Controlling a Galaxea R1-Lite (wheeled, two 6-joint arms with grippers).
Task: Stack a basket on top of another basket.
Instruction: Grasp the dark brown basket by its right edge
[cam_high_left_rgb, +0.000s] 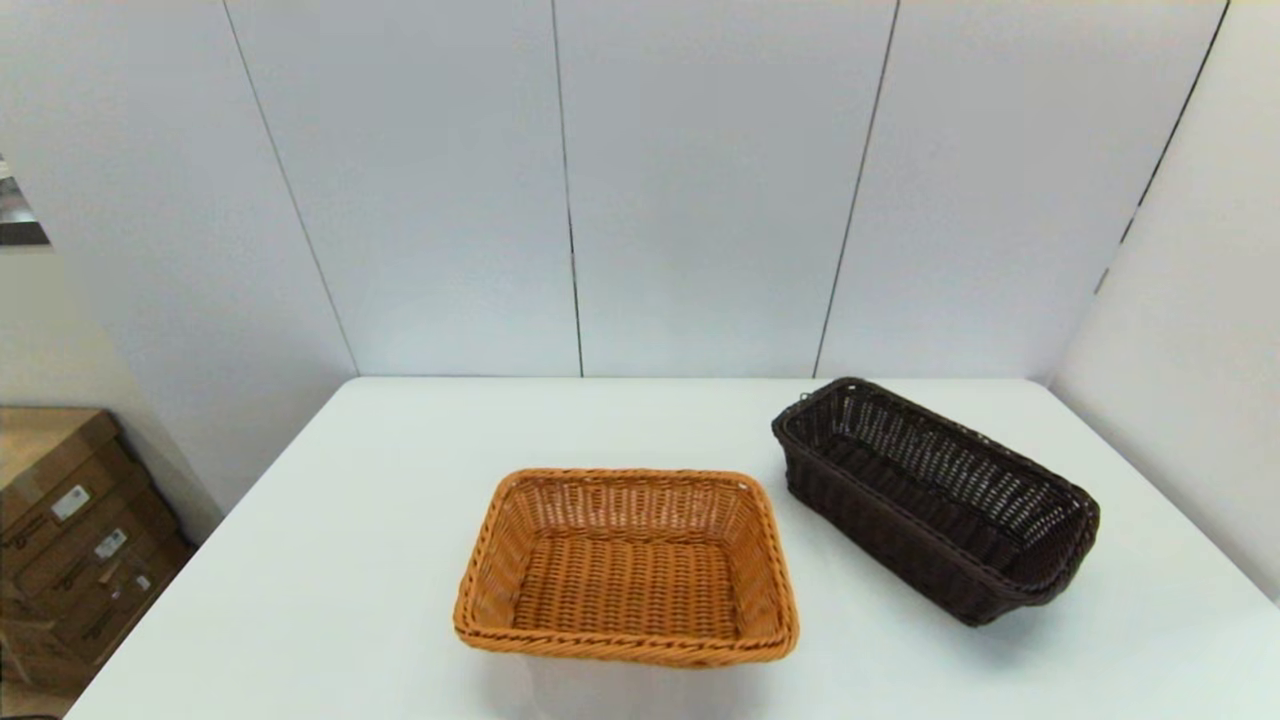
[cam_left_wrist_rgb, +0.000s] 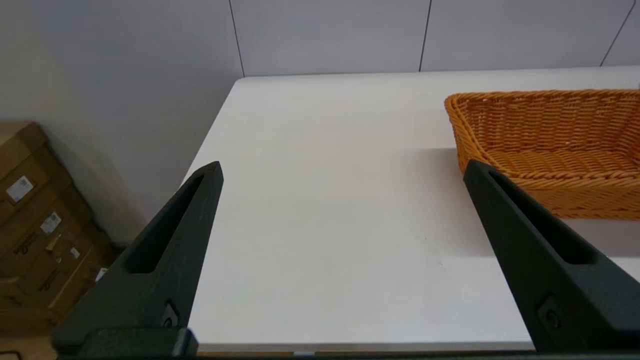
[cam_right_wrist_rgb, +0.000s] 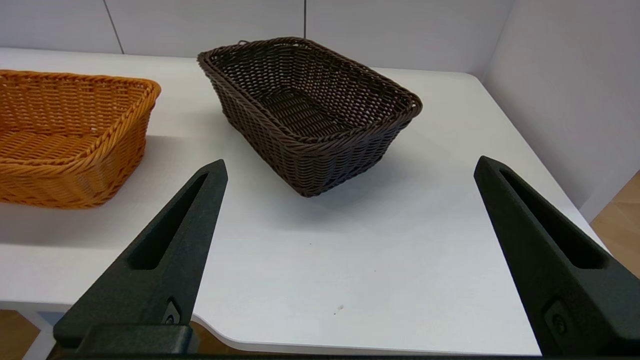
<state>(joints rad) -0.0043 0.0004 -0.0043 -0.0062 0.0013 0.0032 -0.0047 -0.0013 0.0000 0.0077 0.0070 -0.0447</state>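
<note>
On the white table (cam_high_left_rgb: 350, 560), two woven baskets, both upright, apart, neither stacked.

Item 1: dark brown basket (cam_high_left_rgb: 935, 500), rolled rim, deep sides; stands at about 3 o'clock from the other basket, turned at an angle to the table edge, a bare strip of table between them.

Item 2: orange-tan basket (cam_high_left_rgb: 627, 566), shallower, darker flecks on rim; sits near the table's front edge, centre.

Item 3: left gripper (cam_left_wrist_rgb: 342, 170), absent from the head view; its wrist view shows fingers spread wide, holding nothing, over the table's near left edge, with most of the orange-tan basket and no dark one.

Item 4: right gripper (cam_right_wrist_rgb: 350, 165), likewise out of the head view; fingers wide apart and empty at the near right edge, dark brown basket ahead at 12 o'clock, orange-tan at 10 o'clock.

Item 5: cardboard boxes (cam_high_left_rgb: 70, 520), beside the table at 9 o'clock, seen in head and left wrist views only.
</note>
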